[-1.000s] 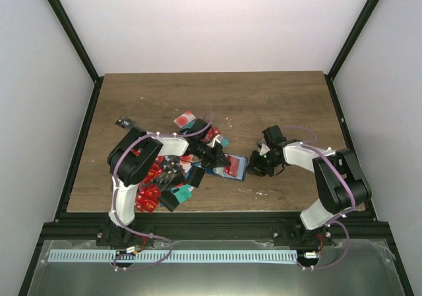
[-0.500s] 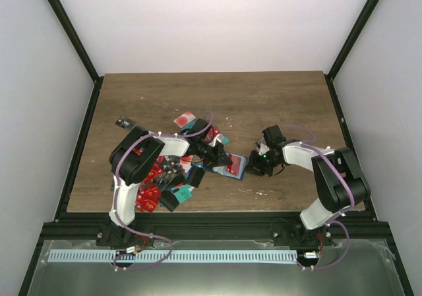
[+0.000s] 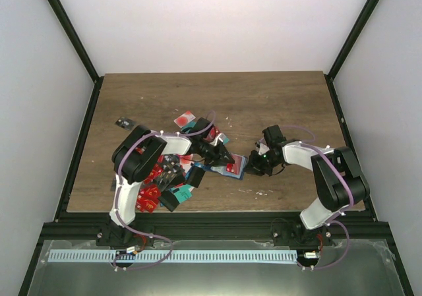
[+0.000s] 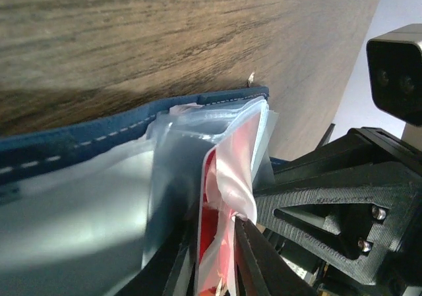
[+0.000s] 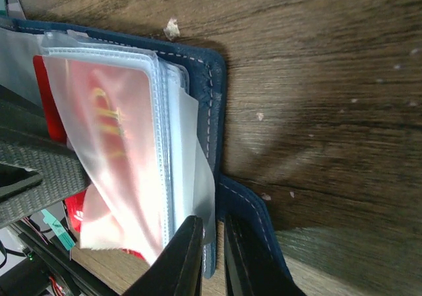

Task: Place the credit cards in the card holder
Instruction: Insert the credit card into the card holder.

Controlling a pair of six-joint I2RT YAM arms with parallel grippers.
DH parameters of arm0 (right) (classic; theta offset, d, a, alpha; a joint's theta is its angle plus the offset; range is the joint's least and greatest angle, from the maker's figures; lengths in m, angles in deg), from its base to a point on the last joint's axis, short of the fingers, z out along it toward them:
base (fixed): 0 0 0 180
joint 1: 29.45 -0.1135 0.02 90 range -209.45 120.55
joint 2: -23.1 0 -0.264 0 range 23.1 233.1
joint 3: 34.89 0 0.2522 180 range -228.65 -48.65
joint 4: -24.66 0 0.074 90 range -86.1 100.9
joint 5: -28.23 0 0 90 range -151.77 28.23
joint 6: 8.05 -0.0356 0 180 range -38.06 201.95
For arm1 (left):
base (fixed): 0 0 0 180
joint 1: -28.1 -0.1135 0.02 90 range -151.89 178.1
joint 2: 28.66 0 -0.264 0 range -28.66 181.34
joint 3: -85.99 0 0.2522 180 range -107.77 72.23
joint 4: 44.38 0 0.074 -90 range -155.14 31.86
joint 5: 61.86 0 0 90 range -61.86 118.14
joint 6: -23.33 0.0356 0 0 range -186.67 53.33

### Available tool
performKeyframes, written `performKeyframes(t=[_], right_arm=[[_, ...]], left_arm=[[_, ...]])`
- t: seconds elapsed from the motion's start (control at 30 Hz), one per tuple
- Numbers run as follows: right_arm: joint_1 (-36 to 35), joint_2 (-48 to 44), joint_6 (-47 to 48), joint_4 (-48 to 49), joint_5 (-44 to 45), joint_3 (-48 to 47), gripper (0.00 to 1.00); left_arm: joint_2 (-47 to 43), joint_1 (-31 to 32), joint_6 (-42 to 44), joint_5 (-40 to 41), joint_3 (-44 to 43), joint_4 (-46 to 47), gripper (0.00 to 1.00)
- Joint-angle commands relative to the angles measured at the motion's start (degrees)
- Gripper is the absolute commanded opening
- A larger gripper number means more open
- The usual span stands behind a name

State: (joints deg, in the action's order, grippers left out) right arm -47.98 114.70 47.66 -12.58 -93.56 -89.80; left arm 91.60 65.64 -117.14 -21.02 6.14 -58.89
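The dark blue card holder [image 3: 232,169] lies open on the wooden table between my two grippers. My left gripper [image 3: 222,156] is opening around a red credit card [image 4: 210,243], whose far end sits among the holder's clear sleeves [image 4: 198,134]. My right gripper [image 3: 254,165] is shut on the holder's blue edge [image 5: 214,98] and a clear sleeve, as the right wrist view shows [image 5: 212,263]. Another red card [image 5: 112,124] sits inside a sleeve. A pile of red, teal and black cards [image 3: 163,178] lies under the left arm.
A few more cards [image 3: 187,119] lie behind the left gripper. A small black item [image 3: 122,122] lies at the far left of the table. Black frame rails [image 3: 79,144] edge the table on both sides.
The left arm has shifted a little to the right and its gripper has turned slightly at the holder. The right gripper has held its place.
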Motion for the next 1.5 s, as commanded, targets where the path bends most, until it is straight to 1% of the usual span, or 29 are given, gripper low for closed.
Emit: performKeyframes(t=[0.0,0.2,0.33,0.43,0.53,0.7,0.8,0.93,1.2,1.47], right_arm=[[-1.17,6.27,1.23,0.83,8.84,3.52,0.13],[-1.18,6.32,1.06,1.01,8.76,3.82,0.13],[-1.17,6.03,1.06,0.98,8.87,3.89,0.13],[-1.20,5.84,1.14,1.07,9.05,3.73,0.13],[-1.18,6.20,1.24,1.07,9.15,3.23,0.13],[-1.21,6.23,1.09,1.28,8.43,3.25,0.13],[-1.17,6.43,1.26,1.59,8.34,3.47,0.13],[-1.24,6.78,1.40,1.60,7.97,2.95,0.13],[-1.17,7.98,1.50,1.15,7.74,1.54,0.12],[-1.24,8.51,1.92,1.13,8.30,1.37,0.12]], left_arm=[[-0.71,0.69,3.40,6.66,-1.14,-8.93,0.23],[-4.42,0.78,4.31,9.48,0.03,-12.80,0.33],[-5.64,0.95,5.17,11.26,-1.05,-16.96,0.42],[-6.35,1.29,5.45,11.76,-2.23,-19.18,0.51],[-6.80,1.44,5.65,12.59,-3.37,-22.09,0.58],[-7.99,1.64,5.68,14.33,-3.79,-25.37,0.63],[-7.44,2.08,5.32,14.63,-3.64,-25.43,0.63],[-5.25,3.01,5.13,15.05,-7.19,-26.88,0.63],[-1.56,4.14,4.48,19.02,-15.53,-35.40,0.63],[1.37,4.52,3.34,18.59,-20.77,-36.40,0.63]])
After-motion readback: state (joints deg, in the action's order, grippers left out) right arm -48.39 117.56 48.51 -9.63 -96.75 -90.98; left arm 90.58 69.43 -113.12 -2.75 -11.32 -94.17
